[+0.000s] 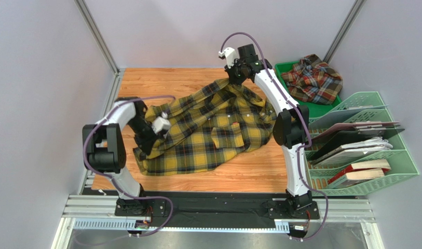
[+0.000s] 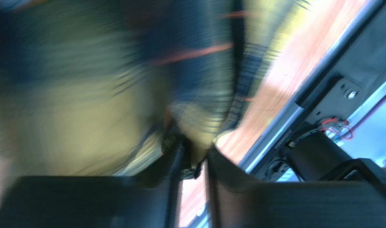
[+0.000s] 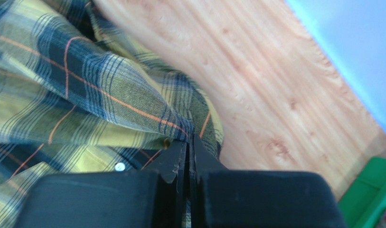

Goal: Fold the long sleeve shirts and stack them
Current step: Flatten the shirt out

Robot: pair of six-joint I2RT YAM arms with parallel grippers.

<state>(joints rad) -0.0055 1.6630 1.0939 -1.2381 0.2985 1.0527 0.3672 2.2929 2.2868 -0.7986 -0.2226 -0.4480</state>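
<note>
While the pale wooden tabletop [image 1: 249,176] fills most of the cell, the yellow and black check flannel shirt [image 1: 218,129] lies across its middle. It is rumpled and only half spread, with its front up. The rust-red and teal-grey check flannel shirt [image 1: 311,80] sits well apart, bunched in the green plastic tray [image 1: 323,108] at the far right corner.

Both garments look light, limp and easily creased. They should drape from any held point and drag across the wood rather than slide cleanly, so a single pinch is likely to stretch one corner and leave the rest behind. The best holds are probably doubled seams such as the collar, shoulder, cuff or hem, taken at two spread points so the cloth hangs flat.

The right gripper [image 3: 190,142] is at the shirt's far edge, with its jaws pressed tight on a fold of the check cloth. The left gripper [image 2: 195,154] is at the shirt's left side. Its wrist view is badly blurred, but the jaws appear partly open over the fabric. A small white button [image 3: 119,166] shows just beside the right fingers, so the placket is near that hold.
</note>
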